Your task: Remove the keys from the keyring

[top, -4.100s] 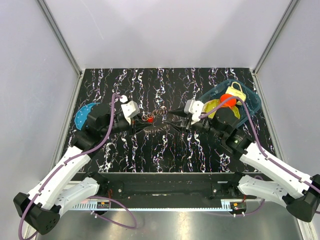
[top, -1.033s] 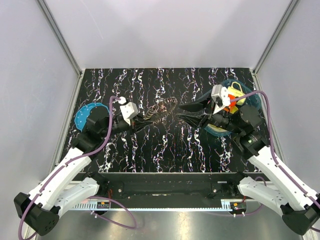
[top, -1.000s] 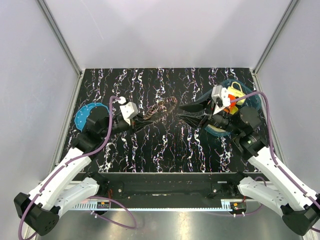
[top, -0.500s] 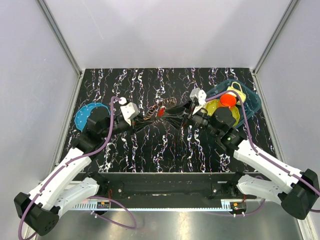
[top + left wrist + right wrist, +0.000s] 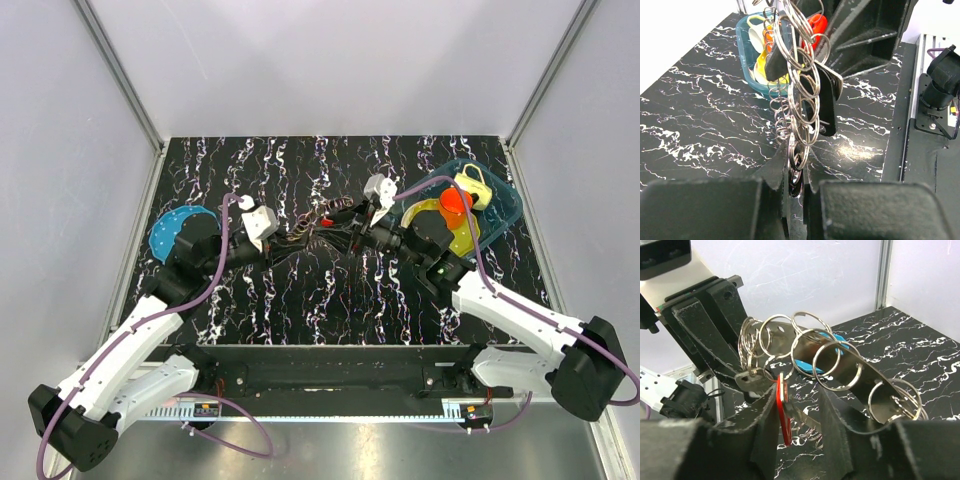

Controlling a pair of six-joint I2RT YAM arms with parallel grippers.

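The table (image 5: 330,300) is a glossy black slab veined with white, like marble; at its right edge, toward the far corner, sits a tray (image 5: 510,205) of see-through teal plastic with rounded corners, holding an orange cup (image 5: 455,200) and a yellow piece (image 5: 472,183); near the left edge lies a flat blue disc (image 5: 165,235).

The two arms reach in from the near edge and meet over the middle of the table, a little toward its far edge; both have black fingers with a rough, grainy face.

The left gripper (image 5: 796,189) is closed tight, pinching the low end of the keyring (image 5: 796,150); this is a flat metal strip with thin silvery wire loops, each a round coil, set through holes along it, and stretched in the air between the two grippers, off the table.

The right gripper (image 5: 799,407) has its jaws partly apart, set around the red tag; a gap shows on one side, so nothing is pinched there.

The keys (image 5: 827,107) hang from the loops, flat dark metal; between the right fingers stands a small flat red tag (image 5: 784,412), smooth and shiny, close against one finger.
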